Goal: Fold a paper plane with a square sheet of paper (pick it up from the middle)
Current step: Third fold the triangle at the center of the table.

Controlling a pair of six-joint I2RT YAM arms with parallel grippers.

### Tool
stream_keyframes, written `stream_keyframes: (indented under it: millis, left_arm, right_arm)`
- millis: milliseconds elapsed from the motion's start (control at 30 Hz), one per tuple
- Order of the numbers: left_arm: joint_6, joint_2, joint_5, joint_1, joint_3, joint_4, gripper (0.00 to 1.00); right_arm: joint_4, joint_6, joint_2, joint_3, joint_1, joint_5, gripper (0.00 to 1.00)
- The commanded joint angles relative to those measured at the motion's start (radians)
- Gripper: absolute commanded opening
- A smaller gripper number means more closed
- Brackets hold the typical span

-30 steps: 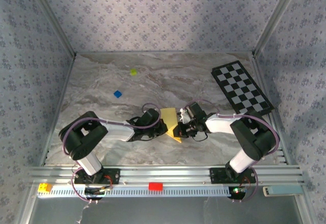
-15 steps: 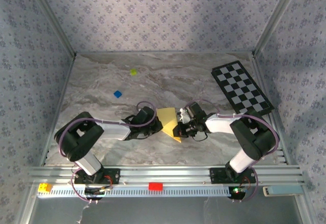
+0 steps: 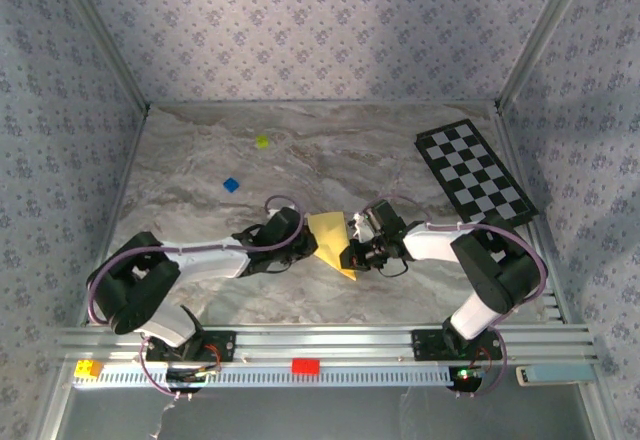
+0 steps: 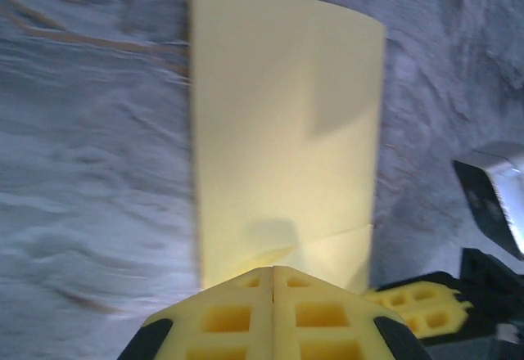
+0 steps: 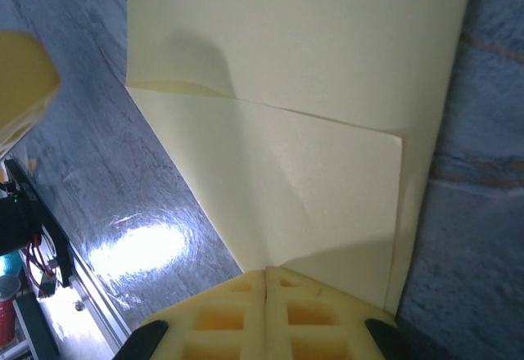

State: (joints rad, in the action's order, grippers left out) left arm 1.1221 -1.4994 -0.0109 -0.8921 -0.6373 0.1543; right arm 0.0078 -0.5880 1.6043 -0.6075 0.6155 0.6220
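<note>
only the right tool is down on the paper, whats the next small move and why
Probably slide the left tool along the fold to press it flat while the right tool pins the paper. Both tools are shut with only the right tip on the paper, and the fold looks loose rather than sharply creased.
</note>
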Motion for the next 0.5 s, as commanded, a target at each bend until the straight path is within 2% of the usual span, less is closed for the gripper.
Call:
stream_keyframes:
  millis: [0,167,467]
  left_arm:
    - [-0.018,-0.063,-0.027,-0.032,-0.061,0.029,0.04]
    - [0.015,-0.162,-0.050,-0.064,-0.099,0.080,0.03]
    - [0.101,-0.244,-0.037,-0.064,-0.017,0.123,0.00]
  right_arm:
    - [-0.115,-0.010,0.035,0.025,0.000,-0.066,0.00]
    - [-0.111,-0.018,0.029,0.033,0.003,-0.068,0.00]
    - [-0.120,-0.011,0.007,0.035,0.003,-0.067,0.00]
